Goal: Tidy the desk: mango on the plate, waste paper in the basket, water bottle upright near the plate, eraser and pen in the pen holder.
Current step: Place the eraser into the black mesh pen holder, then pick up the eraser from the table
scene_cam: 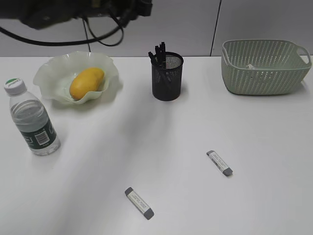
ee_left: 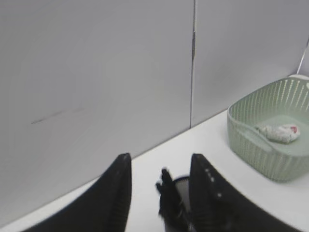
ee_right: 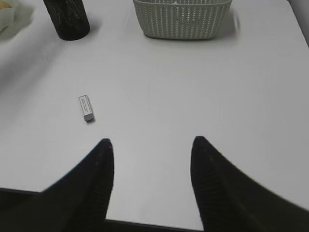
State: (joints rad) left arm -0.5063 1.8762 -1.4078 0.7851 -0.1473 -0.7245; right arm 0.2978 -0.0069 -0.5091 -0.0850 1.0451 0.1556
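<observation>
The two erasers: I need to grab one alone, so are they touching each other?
Apart. The exterior view shows the near eraser and the far eraser separated by a wide stretch of bare table.

mango [scene_cam: 86,82]: showing yellow-orange
plate [scene_cam: 51,71]: looking pale translucent green
basket [scene_cam: 264,73]: showing light green lattice
pen holder [scene_cam: 167,78]: showing black mesh
bottle [scene_cam: 32,120]: wearing dark green label, white cap
erasers [scene_cam: 139,202]: showing white with grey ends

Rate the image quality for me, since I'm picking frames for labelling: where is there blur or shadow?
Exterior view: even light, sharp erasers, soft shadow beside the pen holder. Left wrist view: the left end effector and the holder beneath are blurred; the basket is clearer. Right wrist view: the right end effector is dark and soft-edged.
</observation>
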